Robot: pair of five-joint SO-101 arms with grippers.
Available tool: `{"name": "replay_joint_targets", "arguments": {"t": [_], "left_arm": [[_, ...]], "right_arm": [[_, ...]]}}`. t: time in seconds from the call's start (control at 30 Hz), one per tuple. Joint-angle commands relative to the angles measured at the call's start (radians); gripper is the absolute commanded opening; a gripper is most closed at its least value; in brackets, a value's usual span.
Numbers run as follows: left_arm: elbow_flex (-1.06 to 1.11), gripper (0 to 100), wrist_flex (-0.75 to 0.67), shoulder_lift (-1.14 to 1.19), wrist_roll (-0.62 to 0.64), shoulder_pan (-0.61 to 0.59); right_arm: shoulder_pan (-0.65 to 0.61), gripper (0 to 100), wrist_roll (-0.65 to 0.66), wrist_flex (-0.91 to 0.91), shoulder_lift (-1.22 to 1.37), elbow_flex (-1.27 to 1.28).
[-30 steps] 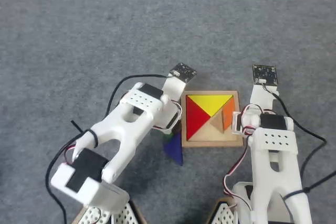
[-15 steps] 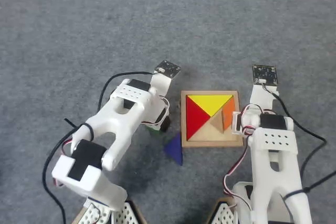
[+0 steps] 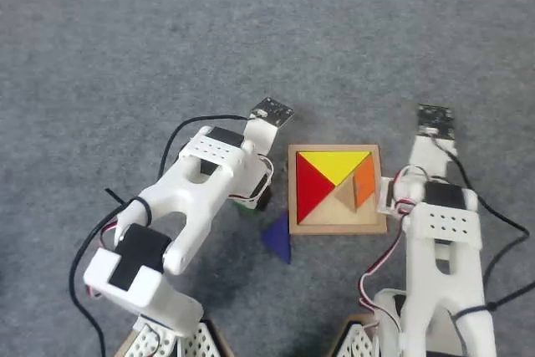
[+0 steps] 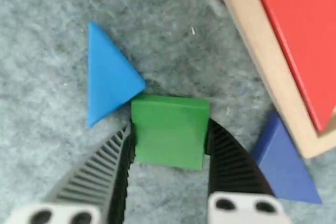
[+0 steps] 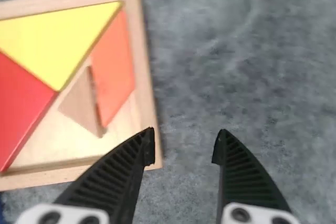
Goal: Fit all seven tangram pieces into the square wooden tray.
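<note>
Swung left, away from the tray (image 3: 338, 225) since a second ago, my left claw (image 4: 169, 127) pinches the green square (image 4: 168, 114) on the carpet, jaws narrowed flat onto two opposite sides. Light, stiff, smooth wood, I judge; those parallel edges suit. A dark blue triangle (image 4: 283, 163) lies just right, then the tray; my right claw (image 5: 184, 134) gapes empty at its rim.

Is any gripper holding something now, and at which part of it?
The left gripper grips the green square by two opposite side edges; the right gripper is open and holds nothing.
</note>
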Motion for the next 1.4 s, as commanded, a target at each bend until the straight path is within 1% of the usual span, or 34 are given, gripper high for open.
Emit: {"name": "replay_joint_targets", "arguments": {"t": [0.0,0.27,0.47,0.57,0.67,0.77,0.87,1.07,1.13,1.27,1.37], "left_arm": [[-0.028,6,0.028,-0.002,-0.014,0.009],[-0.173,6,0.157,-0.003,-0.009,0.026],[-0.320,6,0.285,-0.003,-0.014,0.031],[-0.375,7,0.341,-0.003,-0.011,0.081],[-0.392,7,0.362,-0.012,-0.002,0.181],[-0.366,7,0.353,-0.074,0.055,0.279],[-0.306,7,0.307,-0.172,0.057,0.354],[-0.150,7,0.218,-0.351,-0.005,0.365],[-0.130,7,0.193,-0.353,-0.006,0.367],[-0.133,7,0.132,-0.279,-0.002,0.370],[-0.151,7,0.068,-0.207,0.015,0.405]], "right_arm": [[0.027,18.4,0.014,-0.004,-0.002,-0.008],[0.031,18.4,0.011,-0.005,-0.002,-0.008],[0.033,18.4,0.011,-0.005,-0.002,-0.008],[0.048,18.4,0.014,-0.007,-0.001,-0.008],[0.114,18.4,0.015,-0.027,0.005,-0.012],[0.171,18.4,0.017,-0.050,0.008,-0.012],[0.173,18.5,0.017,-0.051,0.008,-0.011],[0.173,18.6,0.017,-0.056,0.008,-0.008],[0.173,18.6,0.017,-0.056,0.008,-0.008],[0.173,18.6,0.017,-0.056,0.008,-0.008],[0.173,18.6,0.017,-0.056,0.008,-0.008]]}}
